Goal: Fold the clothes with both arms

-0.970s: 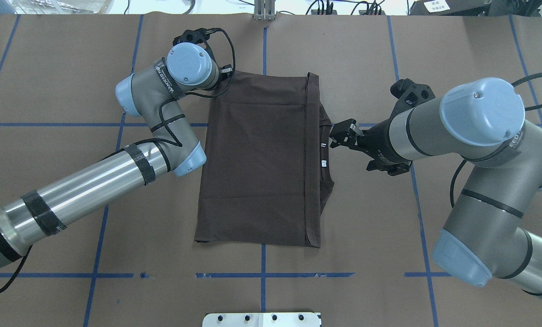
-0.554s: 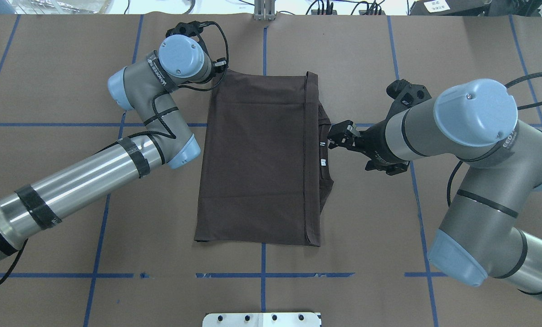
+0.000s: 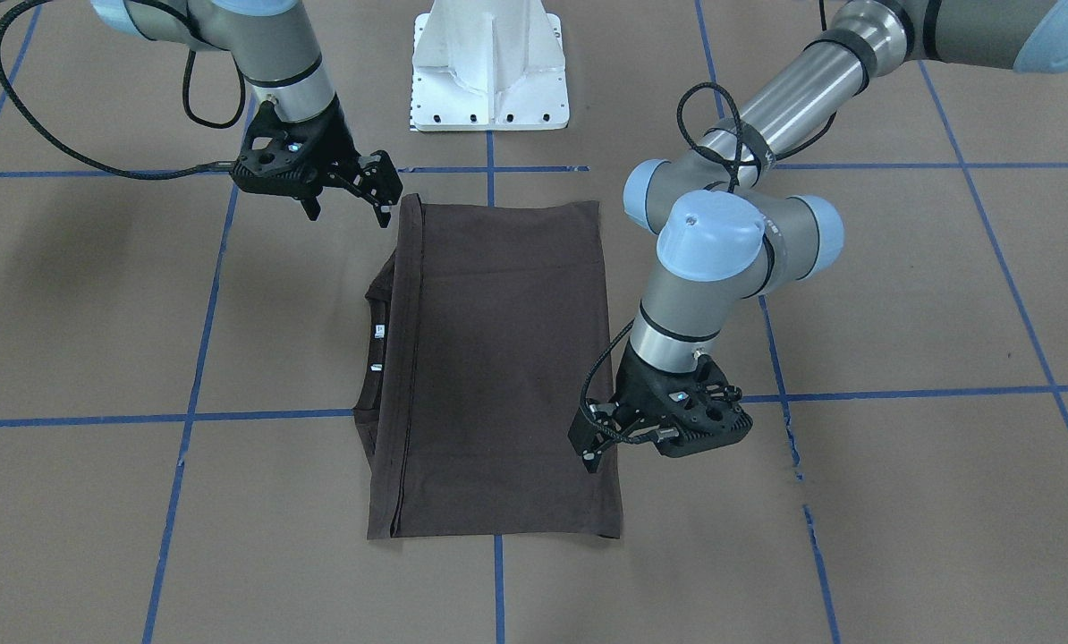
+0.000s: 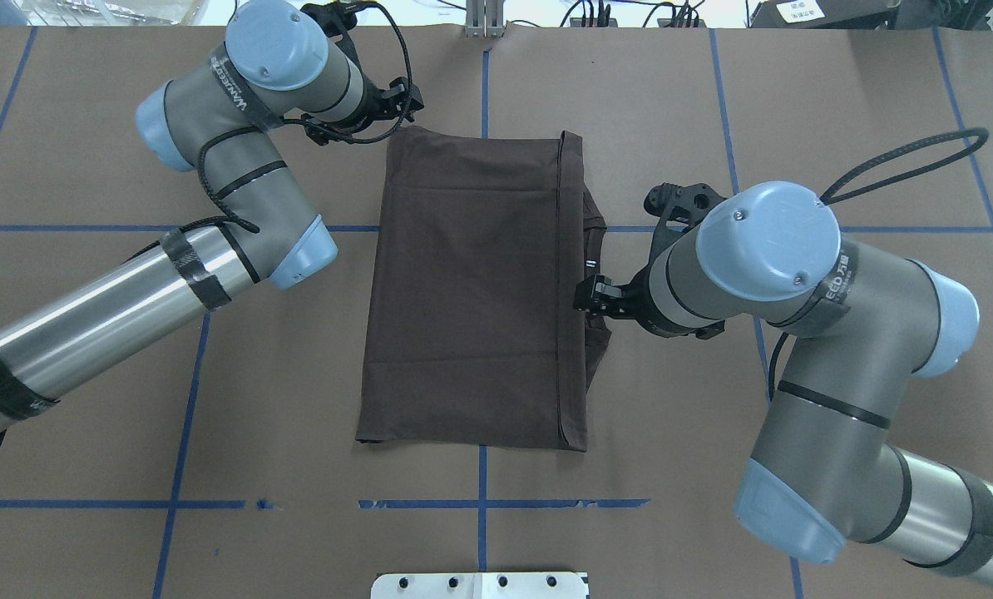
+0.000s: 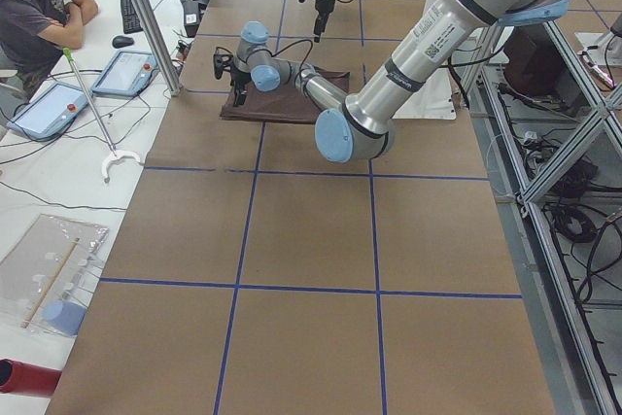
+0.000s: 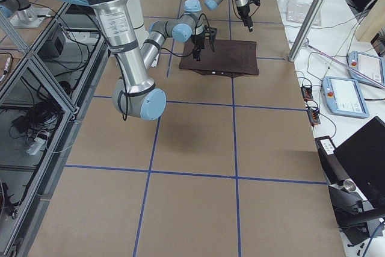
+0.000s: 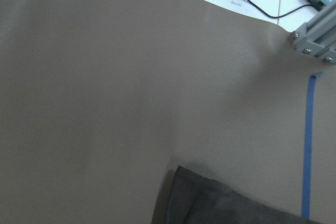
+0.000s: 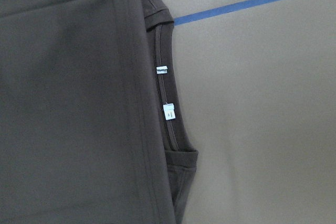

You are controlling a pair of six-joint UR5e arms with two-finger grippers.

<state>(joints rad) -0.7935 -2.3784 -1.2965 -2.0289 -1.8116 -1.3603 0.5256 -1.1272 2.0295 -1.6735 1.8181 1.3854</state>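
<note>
Right hand (image 3: 346, 201) hangs above the collar (image 8: 167, 103) side of the shirt (image 4: 471, 291), its 2 fingers (image 3: 384, 206) spread apart and gripping nothing. The shirt lies flat as a folded rectangle in the middle of the tabletop (image 4: 671, 108), collar toward the right end, the hem doubled over almost to the neck. Left hand (image 4: 398, 98) hovers at the shirt's corner nearest the far edge and the left end. Its fingers are wide apart, and no cloth hangs from it.

This looks like the set-up for the next fold, with neither corner taken yet. To do it well, each hand should come down on a corner of the same edge and pinch every layer, not just the top 1, since a half grip would drag the stack open. Both should then lift low and level and travel together, keeping that edge taut so it lands square.

Right arm (image 4: 804, 333) is bent sharply at the elbow with the wrist turned down, so its camera looks straight onto the collar and 2 white tags (image 8: 168, 112). Left arm (image 4: 114, 308) stretches long toward the far edge, wrist also down, its camera catching only that corner of cloth.
</note>
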